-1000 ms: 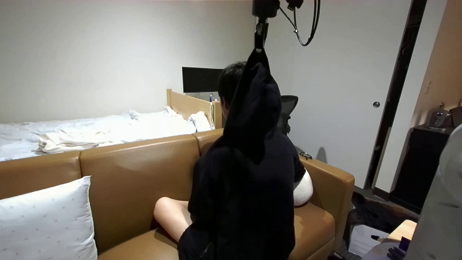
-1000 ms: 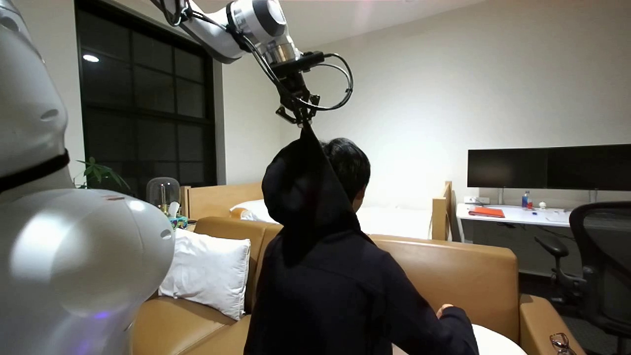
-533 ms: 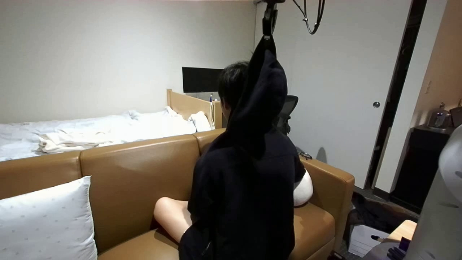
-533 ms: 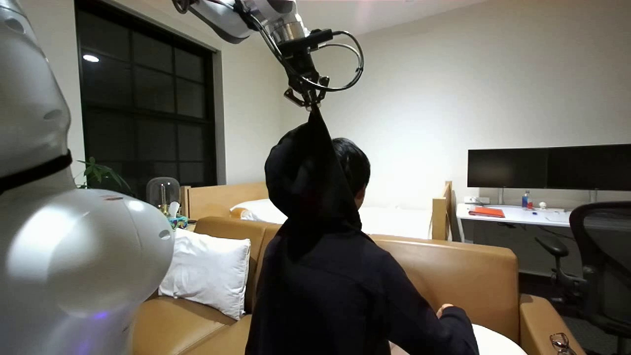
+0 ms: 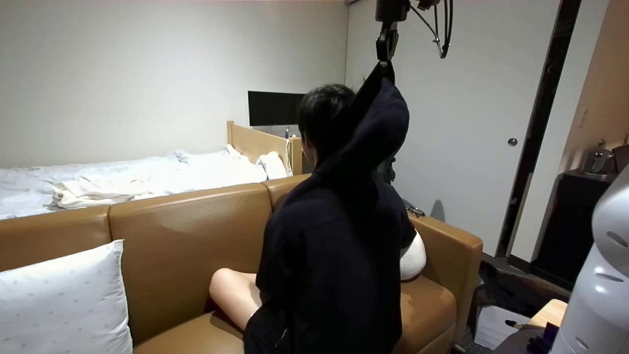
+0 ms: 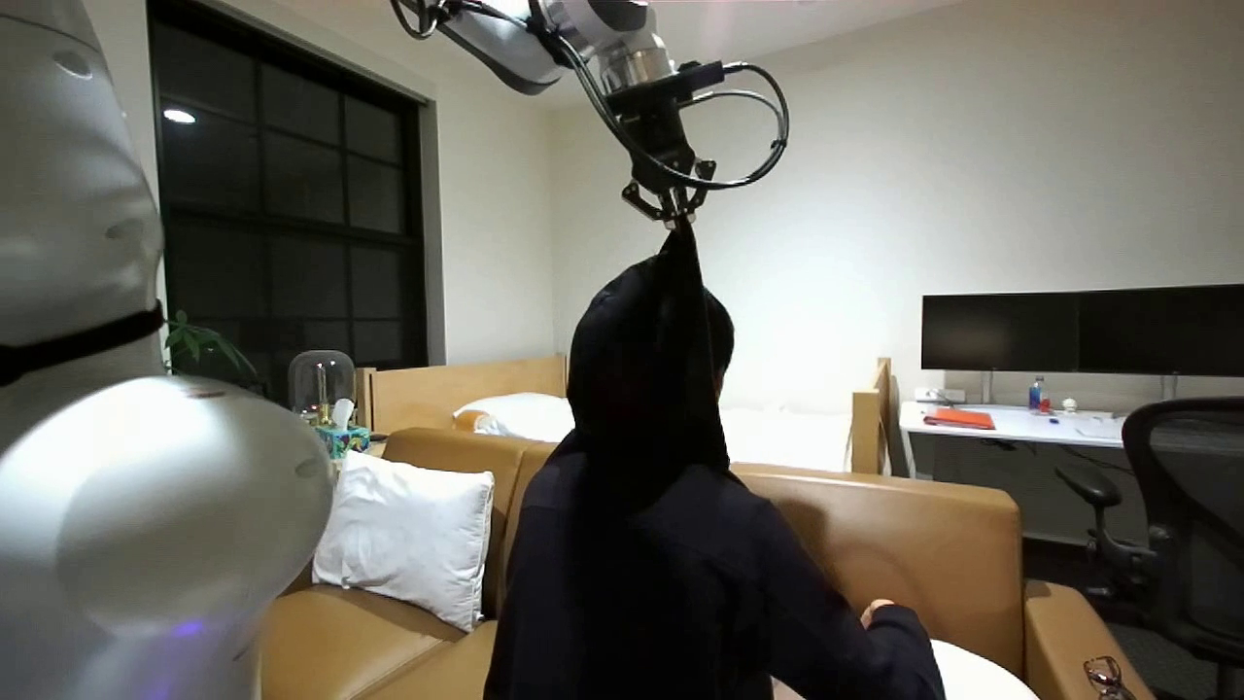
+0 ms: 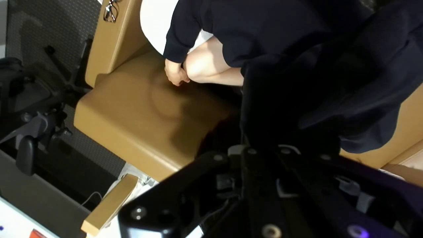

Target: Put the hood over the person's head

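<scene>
Although the dark navy cloth hood stands pulled up behind the person, seated on a tan leather-look sofa, it does not yet cover the head with short black hair. Robot's black two-fingered hand is pinching the top of the hood's opening edge, cloth drawn to a peak above head height. Wrist view: jaws close together; exact grip lost in dark cloth and shadow. Hair at crown and side shows bare in an exterior view, the hood rising behind it. Contact of cloth with hair: cannot tell.

Progress (judged): grasp and lift done, perhaps past halfway. Left to do: carry the edge forward over the crown, lower it toward the brow, let go, back away. Early release would likely drop the hood down the back.
</scene>
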{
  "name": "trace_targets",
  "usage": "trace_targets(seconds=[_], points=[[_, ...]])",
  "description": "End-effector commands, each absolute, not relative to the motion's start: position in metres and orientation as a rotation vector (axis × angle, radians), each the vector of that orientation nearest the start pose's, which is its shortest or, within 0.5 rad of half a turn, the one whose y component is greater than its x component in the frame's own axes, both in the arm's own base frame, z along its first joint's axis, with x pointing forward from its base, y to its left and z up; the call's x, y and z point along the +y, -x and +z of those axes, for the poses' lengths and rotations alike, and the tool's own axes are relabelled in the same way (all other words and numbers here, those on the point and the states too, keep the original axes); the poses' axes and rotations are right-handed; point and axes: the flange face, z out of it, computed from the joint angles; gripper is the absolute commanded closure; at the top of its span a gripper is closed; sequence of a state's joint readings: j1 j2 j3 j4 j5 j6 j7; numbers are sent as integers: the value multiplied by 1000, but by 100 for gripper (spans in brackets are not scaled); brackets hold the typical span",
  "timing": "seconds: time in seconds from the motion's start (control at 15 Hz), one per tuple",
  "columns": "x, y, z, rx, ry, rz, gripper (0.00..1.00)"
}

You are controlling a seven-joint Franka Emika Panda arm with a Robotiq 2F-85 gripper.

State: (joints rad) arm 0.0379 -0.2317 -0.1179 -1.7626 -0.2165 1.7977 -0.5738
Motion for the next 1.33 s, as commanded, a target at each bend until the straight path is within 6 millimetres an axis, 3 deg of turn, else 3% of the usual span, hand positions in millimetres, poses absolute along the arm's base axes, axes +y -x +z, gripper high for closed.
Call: trace_targets(seconds=[0.0,0.27,0.6,1.0,1.13,1.27], points=[[-93,-512,679,-735,3304,-307,99],[-83,-539,691,-730,3335,-339,99],[-42,-576,712,-776,3363,-408,99],[34,-611,701,-985,3301,-362,99],[48,-620,694,-1021,3298,-337,99],[49,-628,687,-1016,3299,-312,99]])
